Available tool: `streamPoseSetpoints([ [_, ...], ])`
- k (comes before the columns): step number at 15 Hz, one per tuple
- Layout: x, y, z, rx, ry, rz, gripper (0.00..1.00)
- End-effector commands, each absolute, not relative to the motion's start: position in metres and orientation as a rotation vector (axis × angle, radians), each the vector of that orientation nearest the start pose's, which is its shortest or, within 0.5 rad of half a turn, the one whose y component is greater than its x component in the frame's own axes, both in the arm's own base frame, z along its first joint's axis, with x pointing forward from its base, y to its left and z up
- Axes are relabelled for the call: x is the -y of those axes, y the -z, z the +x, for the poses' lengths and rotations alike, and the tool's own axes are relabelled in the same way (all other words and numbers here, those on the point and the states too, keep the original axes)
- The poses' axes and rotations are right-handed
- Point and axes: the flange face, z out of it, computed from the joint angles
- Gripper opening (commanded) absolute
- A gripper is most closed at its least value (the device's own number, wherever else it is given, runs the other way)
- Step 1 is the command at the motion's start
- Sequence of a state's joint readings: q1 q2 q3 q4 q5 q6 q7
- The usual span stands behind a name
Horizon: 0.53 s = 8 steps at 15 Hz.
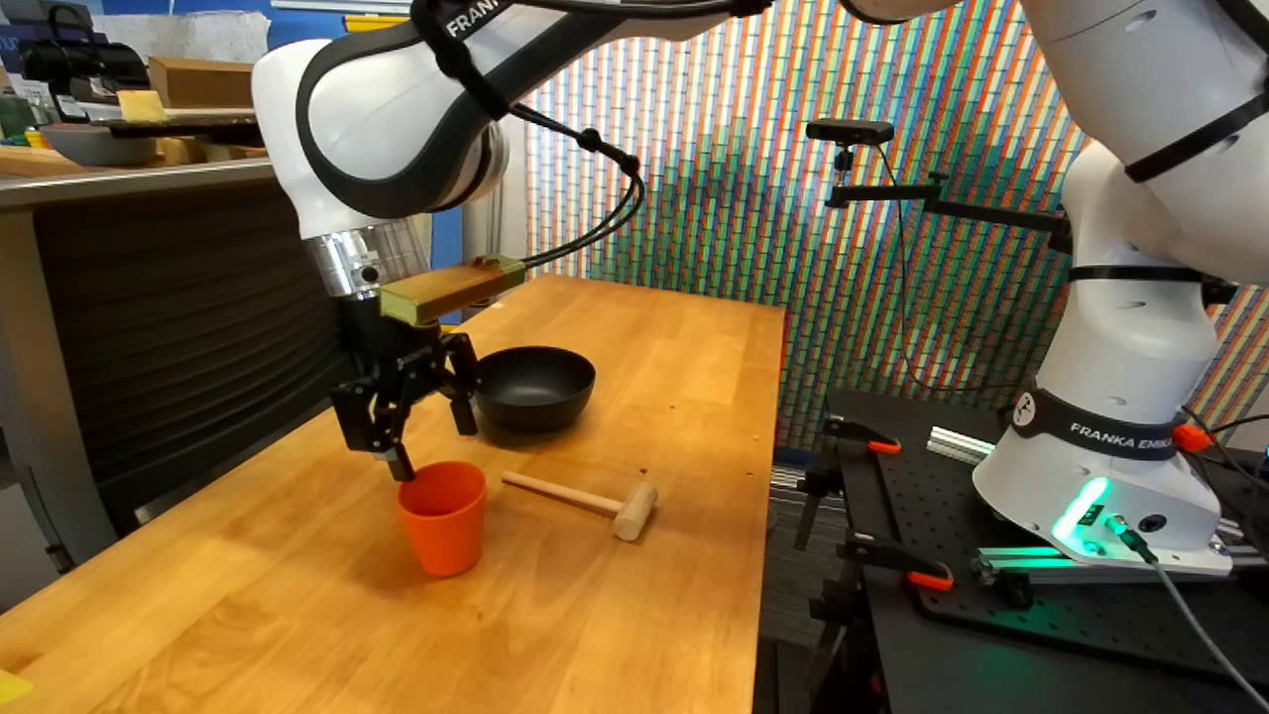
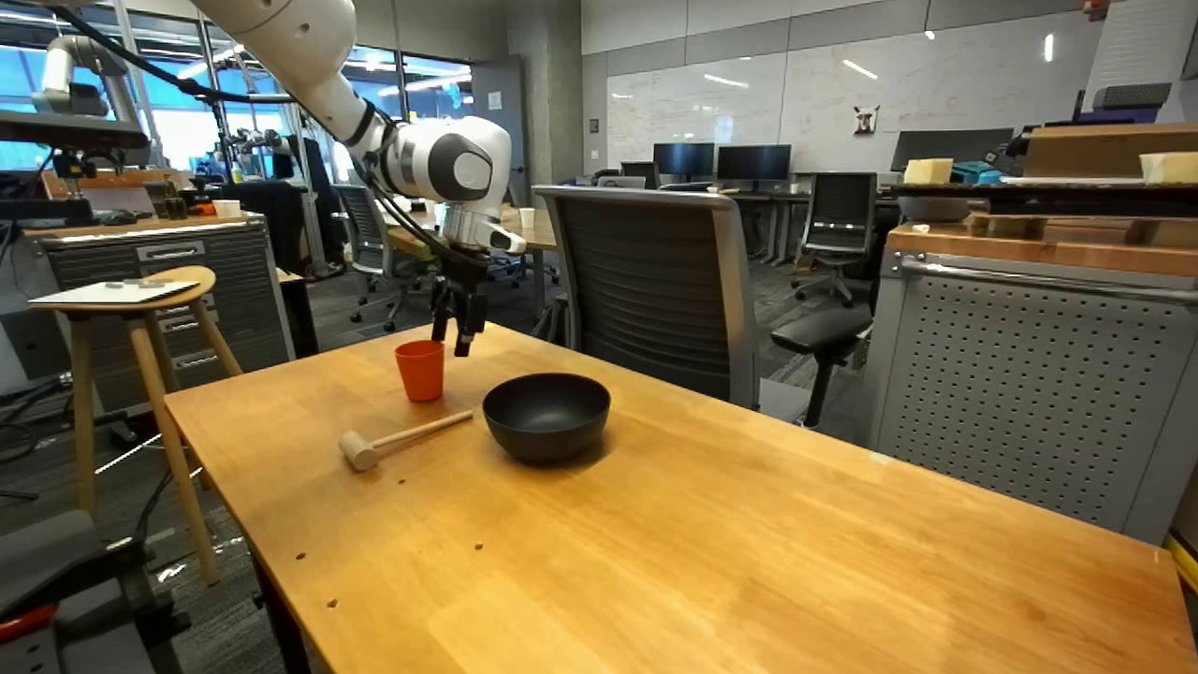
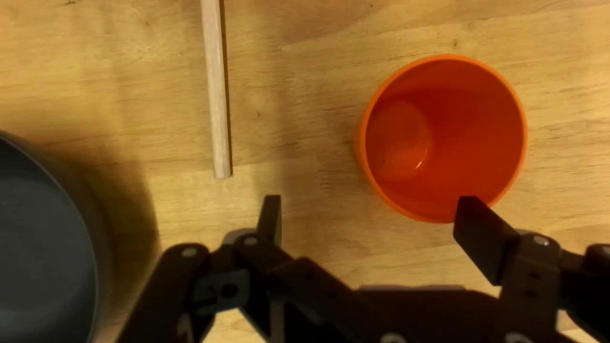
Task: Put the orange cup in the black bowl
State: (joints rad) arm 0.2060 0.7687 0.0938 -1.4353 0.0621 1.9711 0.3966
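As end effector (image 3: 369, 206) hovers, orange cup (image 3: 443, 138) just beside

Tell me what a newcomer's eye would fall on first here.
Most likely the bright orange cup, upright on the wooden table, with the open gripper close by. Next, perhaps, the wide black bowl, standing apart from the cup on that table. A pale wooden mallet lies near both.

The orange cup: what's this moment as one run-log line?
orange cup: upright on table; black bowl: no cup inside; jaws: open, near cup
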Motion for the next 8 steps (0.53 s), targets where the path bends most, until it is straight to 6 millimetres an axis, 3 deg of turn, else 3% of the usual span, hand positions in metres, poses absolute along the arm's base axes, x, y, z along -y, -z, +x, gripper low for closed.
streamPoseSetpoints([
  [1,-0.192,-0.222,0.681,-0.309,-0.469,-2.998,0.63],
  [4,-0.196,-0.228,0.675,-0.337,-0.546,-2.902,0.38],
  [5,-0.199,-0.229,0.671,-0.335,-0.577,-2.882,0.80],
  [7,-0.206,-0.233,0.665,-0.339,-0.604,-2.846,0.75],
  [8,-0.208,-0.233,0.662,-0.341,-0.615,-2.829,0.80],
])
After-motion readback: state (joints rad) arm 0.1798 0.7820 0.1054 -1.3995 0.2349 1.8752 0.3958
